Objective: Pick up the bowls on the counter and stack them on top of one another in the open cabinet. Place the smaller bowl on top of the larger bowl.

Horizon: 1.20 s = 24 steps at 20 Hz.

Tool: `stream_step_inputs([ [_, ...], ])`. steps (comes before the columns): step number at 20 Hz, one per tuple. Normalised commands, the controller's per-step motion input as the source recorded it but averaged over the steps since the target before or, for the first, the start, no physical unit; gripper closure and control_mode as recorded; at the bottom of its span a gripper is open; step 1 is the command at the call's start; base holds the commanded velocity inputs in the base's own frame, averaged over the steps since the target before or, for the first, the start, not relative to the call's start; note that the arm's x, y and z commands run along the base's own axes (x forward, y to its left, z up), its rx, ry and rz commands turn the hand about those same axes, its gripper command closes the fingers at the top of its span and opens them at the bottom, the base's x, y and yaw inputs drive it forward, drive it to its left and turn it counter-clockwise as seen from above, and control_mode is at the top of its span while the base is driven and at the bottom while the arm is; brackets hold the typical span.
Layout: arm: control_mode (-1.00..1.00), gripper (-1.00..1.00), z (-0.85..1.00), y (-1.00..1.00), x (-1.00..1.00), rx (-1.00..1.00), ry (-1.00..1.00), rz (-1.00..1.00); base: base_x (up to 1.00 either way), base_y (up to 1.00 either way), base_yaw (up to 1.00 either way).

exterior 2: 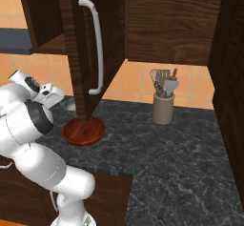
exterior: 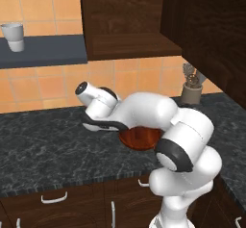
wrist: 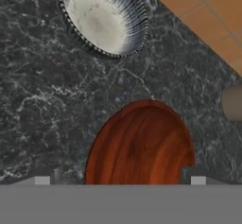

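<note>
Pincer (wrist: 120, 180): spread open, tips up in the air, clear of the larger bowl (wrist: 142, 145).
Smaller bowl (wrist: 101, 17): near it on the bench (wrist: 42, 114), apart.

The larger bowl (wrist: 142, 145) is showing glossy reddish-brown grain; at eleven o'clock, the smaller bowl (wrist: 101, 17) is gleaming grey-white with dark ribbed streaks, both on the black, pale-veined counter (wrist: 42, 109).
</note>
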Motion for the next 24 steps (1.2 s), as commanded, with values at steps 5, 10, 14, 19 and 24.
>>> stream_step_inputs([
  [5,-1.0,-1.0,-0.23,0.0,0.41,-0.04,0.0,0.0,0.0,0.0,0.0],
  [10,-1.0,-1.0,-0.25,0.11,0.42,-0.08,0.0,0.0,0.0,0.0,0.0],
  [14,-1.0,-1.0,-0.26,0.14,0.4,-0.05,0.0,0.0,0.0,0.0,0.0],
  [19,-1.0,-1.0,-0.23,0.0,0.44,-0.01,0.0,0.0,0.0,0.0,0.0],
  [24,-1.0,-1.0,-0.28,0.02,0.51,-0.01,0.0,0.0,0.0,0.0,0.0],
])
